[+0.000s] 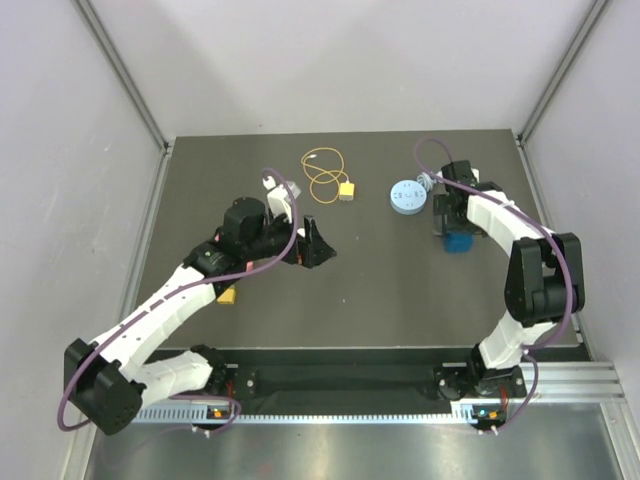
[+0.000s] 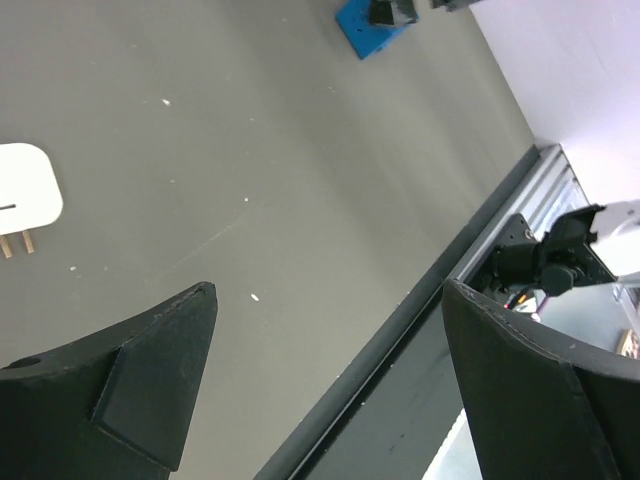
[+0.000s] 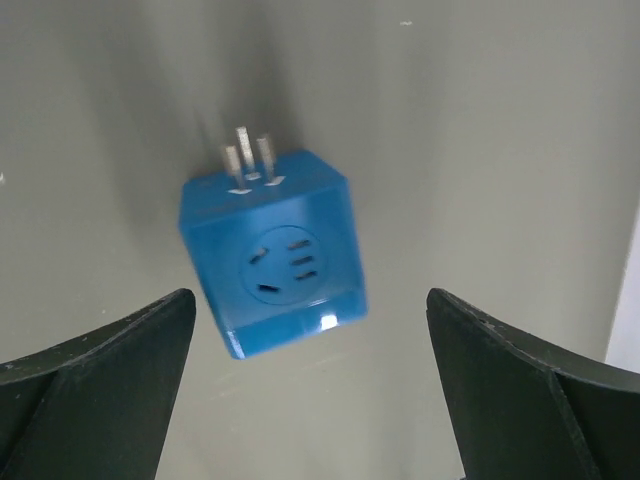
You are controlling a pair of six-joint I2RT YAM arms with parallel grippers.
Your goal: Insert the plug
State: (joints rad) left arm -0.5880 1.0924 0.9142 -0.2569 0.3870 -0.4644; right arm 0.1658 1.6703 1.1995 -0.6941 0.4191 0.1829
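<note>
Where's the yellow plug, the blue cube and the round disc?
yellow plug (image 1: 346, 191): top view, its squarish body.
blue cube (image 3: 275, 250): right wrist view, its socket face.
round disc (image 1: 406, 197): top view, its flat top.

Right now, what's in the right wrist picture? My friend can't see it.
A blue cube-shaped power adapter lies on the gray table, three metal prongs at its top edge and socket holes facing the camera. The open right gripper frames it, one black finger in each bottom corner.
</note>
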